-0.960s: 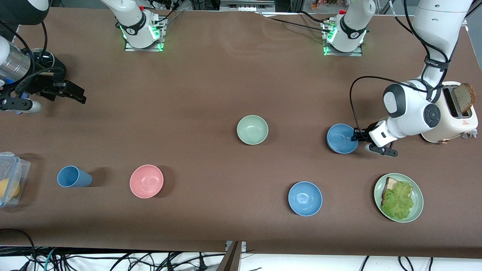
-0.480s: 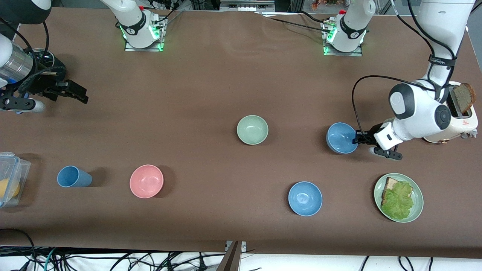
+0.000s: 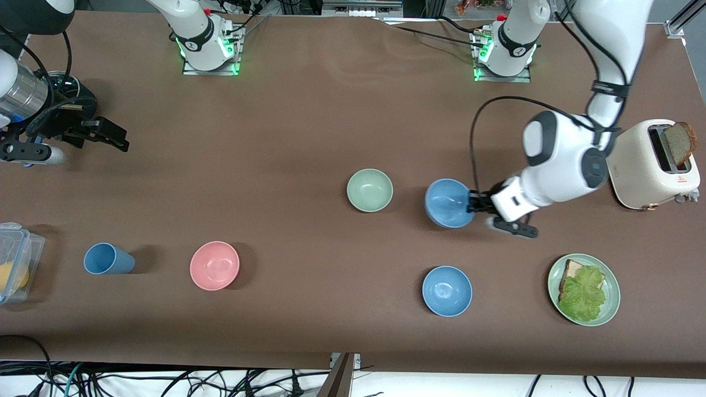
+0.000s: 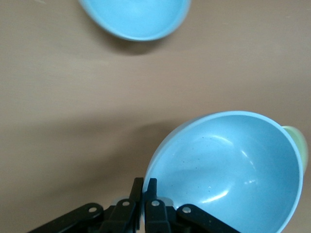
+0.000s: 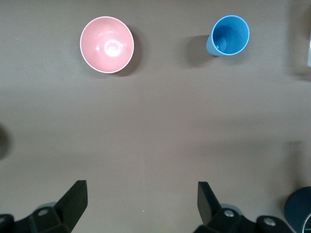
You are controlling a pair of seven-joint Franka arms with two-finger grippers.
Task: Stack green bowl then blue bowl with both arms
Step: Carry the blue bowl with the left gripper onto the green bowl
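The green bowl (image 3: 369, 190) sits upright at the table's middle; its edge also shows in the left wrist view (image 4: 300, 145). My left gripper (image 3: 472, 203) is shut on the rim of the muted blue bowl (image 3: 449, 203) and holds it slightly tilted beside the green bowl, toward the left arm's end. In the left wrist view my left gripper (image 4: 145, 187) pinches the blue bowl (image 4: 228, 174) by its rim. My right gripper (image 3: 118, 140) waits open and empty at the right arm's end of the table; it also shows in the right wrist view (image 5: 141, 194).
A brighter blue bowl (image 3: 447, 290) lies nearer the front camera. A pink bowl (image 3: 214, 265) and a blue cup (image 3: 107, 258) stand toward the right arm's end. A plate with bread and lettuce (image 3: 601, 311), a toaster (image 3: 634, 165) and a plastic container (image 3: 14, 264) sit at the ends.
My left gripper has carried the muted blue bowl toward the green bowl. The right arm has barely moved.
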